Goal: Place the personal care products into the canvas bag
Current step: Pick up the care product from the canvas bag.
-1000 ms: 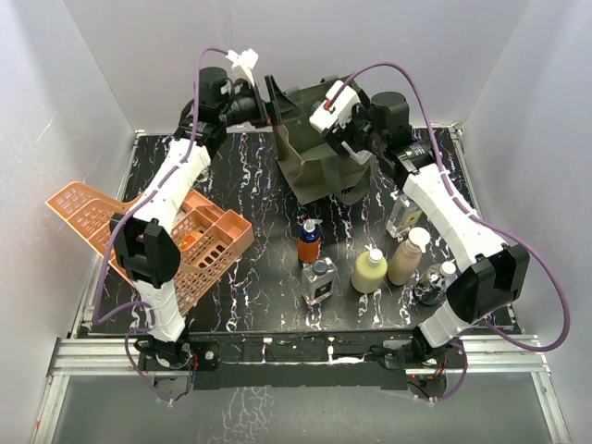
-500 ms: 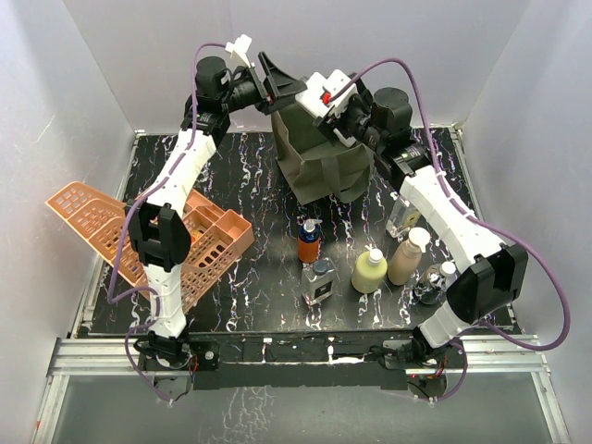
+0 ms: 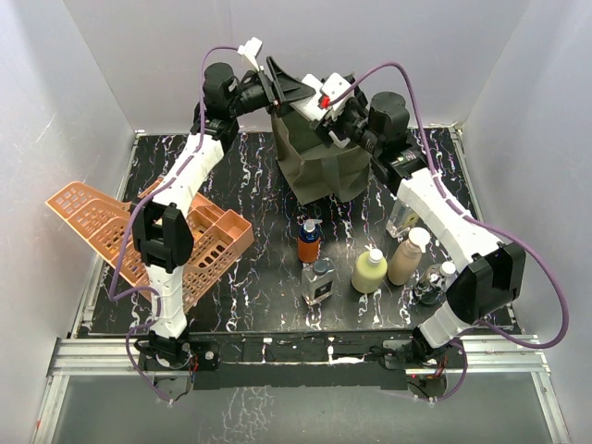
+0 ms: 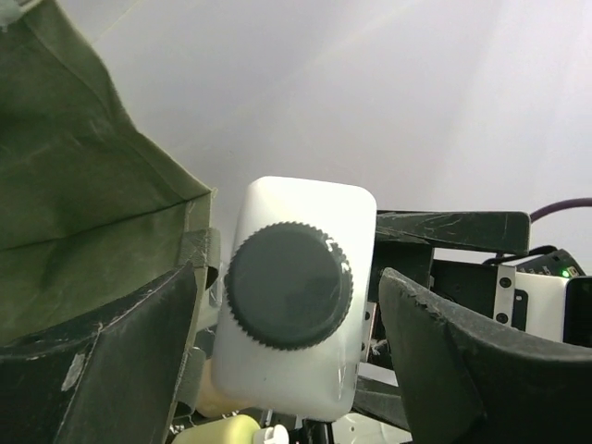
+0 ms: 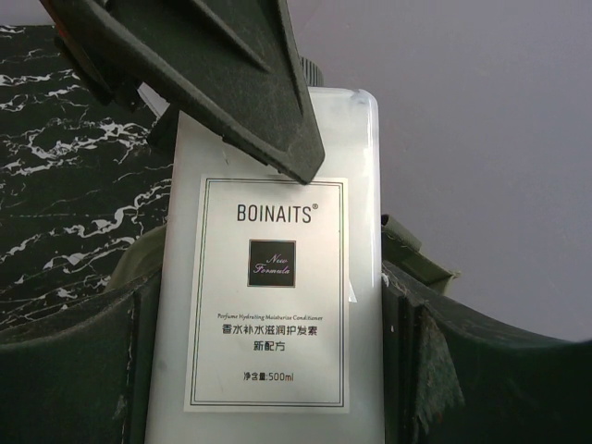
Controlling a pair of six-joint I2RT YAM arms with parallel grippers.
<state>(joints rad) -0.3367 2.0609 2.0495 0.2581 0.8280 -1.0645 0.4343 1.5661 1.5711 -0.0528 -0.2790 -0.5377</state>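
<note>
Two arms meet over the olive-green boxy canvas bag point(image 3: 324, 171), which stands upright at the far middle of the black white-veined surface point(image 3: 250, 185). The right end effector point(image 5: 273, 277) is closed on the narrow sides of a white rectangular plastic bottle with a black screw cap point(image 5: 277, 305), both fingers against it, and holds it above the bag's open mouth. Olive fabric shows beside and behind the bottle, but whether its lower end is already inside the bag cannot be told. The left end effector point(image 4: 289, 277) straddles the capped end of the same bottle, one finger before its labelled face and one behind. Whether these fingers press on it cannot be told. In the right wrist view that front finger crosses the upper part of the bottle and hides the cap. In the top view both end effectors cover the bag's mouth and the bottle. Six bottles stand on the surface nearer the arm bases, apart from the bag: an orange bottle with a blue top point(image 3: 309, 242), a square clear bottle point(image 3: 319, 282), a yellow-green pump bottle point(image 3: 369, 270), a tan bottle with a white cap point(image 3: 407, 257), a dark round bottle point(image 3: 431, 285) and a clear bottle point(image 3: 403, 217) close under the right forearm. Two orange plastic lattice baskets point(image 3: 203, 250) lie overlapping at the left side, beneath the left arm.
</note>
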